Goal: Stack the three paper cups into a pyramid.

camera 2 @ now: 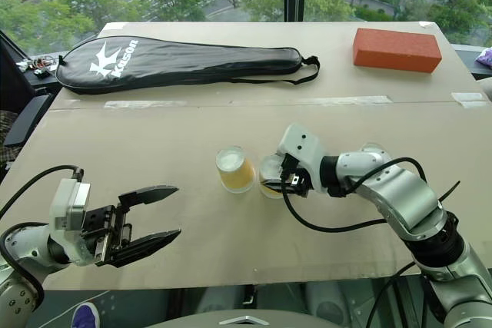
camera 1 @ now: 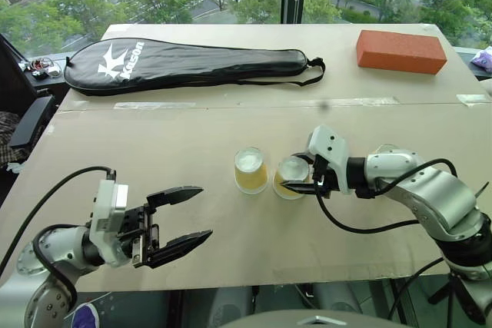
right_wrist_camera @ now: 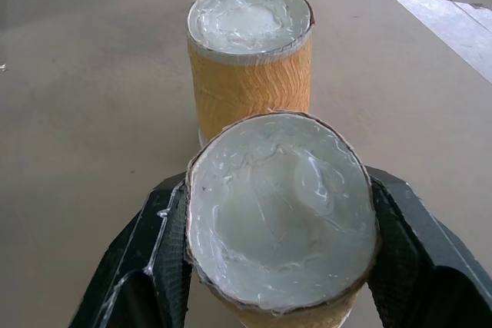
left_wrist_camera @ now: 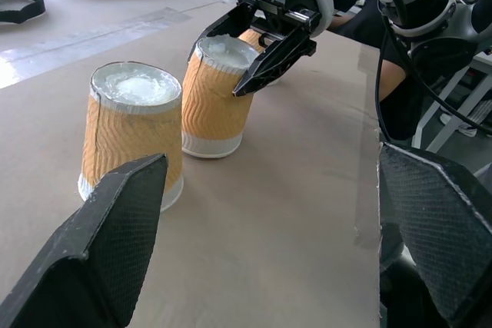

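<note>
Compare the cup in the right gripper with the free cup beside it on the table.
The held cup is clamped between the right gripper fingers; the free cup has nothing touching it. The held cup leans, tilted away from its neighbour; the free cup stands straight. The held cup lies nearer the robot's right; the free cup sits to its left. Both are upside down, with wavy yellow-orange sides and white ends.

Two head views, side by side, looking forward and down over the desk point(camera 1: 231, 220) toward the windows, taking in both arms and the far edge. Left wrist view low over the desk, close, facing across to the two cups point(left_wrist_camera: 173, 113) and the right tool point(left_wrist_camera: 257, 55). Right wrist view closest, looking down onto the same cups point(right_wrist_camera: 261, 136), shared with all views.
</note>
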You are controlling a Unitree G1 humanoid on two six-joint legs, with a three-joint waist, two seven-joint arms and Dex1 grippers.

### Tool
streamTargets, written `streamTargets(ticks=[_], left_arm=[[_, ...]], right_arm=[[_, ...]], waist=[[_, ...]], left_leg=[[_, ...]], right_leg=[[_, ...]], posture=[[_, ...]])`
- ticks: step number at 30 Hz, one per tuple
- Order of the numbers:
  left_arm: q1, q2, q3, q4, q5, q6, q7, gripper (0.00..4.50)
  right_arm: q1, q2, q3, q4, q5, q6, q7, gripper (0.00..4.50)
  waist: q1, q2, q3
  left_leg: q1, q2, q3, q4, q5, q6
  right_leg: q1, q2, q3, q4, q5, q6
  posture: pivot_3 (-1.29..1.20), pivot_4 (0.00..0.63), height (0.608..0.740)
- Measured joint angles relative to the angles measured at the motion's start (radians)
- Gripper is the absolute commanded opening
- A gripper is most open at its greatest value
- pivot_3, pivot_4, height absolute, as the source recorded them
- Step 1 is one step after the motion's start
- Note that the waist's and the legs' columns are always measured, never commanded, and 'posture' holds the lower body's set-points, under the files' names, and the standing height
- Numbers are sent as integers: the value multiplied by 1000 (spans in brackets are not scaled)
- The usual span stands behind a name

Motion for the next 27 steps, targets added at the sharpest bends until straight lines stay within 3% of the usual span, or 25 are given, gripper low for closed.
streamTargets(ticks=[15, 16, 19, 22, 27], left_arm=[[7, 0, 4, 0, 0, -12, -17, 4500], [7, 0, 7, 0, 0, -12, -19, 4500], [10, 2, 11, 0, 0, -16, -38, 4500], [16, 2, 12, 0, 0, -16, -43, 4500], [16, 3, 12, -1, -2, -13, -53, 4500]], right_arm=[[-2, 19, 29, 31, -11, -26, 42, 2189], [-4, 20, 29, 35, -11, -26, 44, 3198], [-7, 29, 28, 57, -10, -25, 44, 4438], [-7, 27, 13, 56, -3, -25, 48, 4438], [5, -3, -136, 15, 51, -45, 60, 4438]], waist=[[0, 0, 0], [0, 0, 0], [0, 0, 0], [0, 0, 0], [4, 0, 0]], left_leg=[[0, 0, 0, 0, 0, 0], [0, 0, 0, 0, 0, 0], [0, 0, 0, 0, 0, 0], [0, 0, 0, 0, 0, 0], [0, 0, 0, 0, 0, 0]], right_leg=[[0, 0, 0, 0, 0, 0], [0, 0, 0, 0, 0, 0], [0, 0, 0, 0, 0, 0], [0, 0, 0, 0, 0, 0], [0, 0, 0, 0, 0, 0]], posture=[[0, 150, 740], [0, 150, 740], [0, 150, 740], [0, 150, 740], [0, 150, 740]])
